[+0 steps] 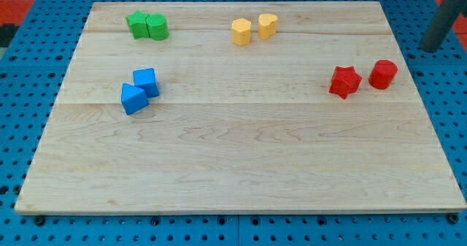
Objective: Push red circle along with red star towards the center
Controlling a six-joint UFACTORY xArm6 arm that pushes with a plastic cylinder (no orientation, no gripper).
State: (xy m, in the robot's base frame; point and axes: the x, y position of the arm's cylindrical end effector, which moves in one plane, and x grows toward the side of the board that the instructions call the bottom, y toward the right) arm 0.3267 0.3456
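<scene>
Dark grey straight rod (443, 23) at view's top right, plain surface; tip end blunt

Red star (344, 81) lies flat on the wood board at the view's right, approx. mid-height. Red circle (382, 74), a short cylinder, stands just beside it, on star's right, w/ small gap between.

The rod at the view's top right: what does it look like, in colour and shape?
Only part of the rod shows: a dark grey, smooth, straight cylinder, cut off by the view's top edge. No cables or markings are visible. My tip is plain and blunt.
</scene>
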